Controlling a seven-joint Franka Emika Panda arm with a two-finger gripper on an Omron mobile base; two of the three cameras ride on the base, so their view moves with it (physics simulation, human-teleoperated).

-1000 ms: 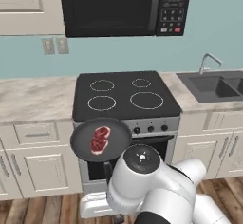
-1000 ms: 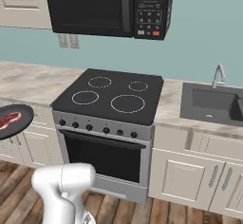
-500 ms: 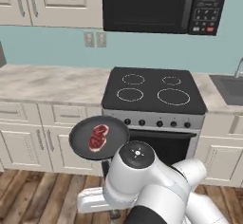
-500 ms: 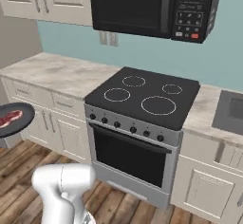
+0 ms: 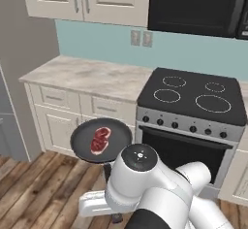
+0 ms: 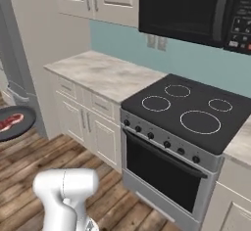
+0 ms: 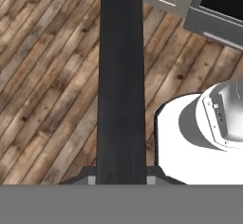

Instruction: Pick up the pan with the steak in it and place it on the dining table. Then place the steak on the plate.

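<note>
- Carrying step: frying pan (image 5: 101,139) up in the air over the wood floor (image 5: 34,189), in front of the white cabinets (image 5: 72,114), left of the stove (image 5: 191,97).
- Steak (image 5: 100,140) sitting flat near the pan's middle.
- Fingers (image 7: 117,178) clamped tight on the long black handle (image 7: 121,76), close to its end.
- Best kept dead level, since any tilt probably slides the steak to the rim.
- Worth steering wide of cabinets and stove front.
- No dining table or plate visible, so probably plenty of driving left.
</note>
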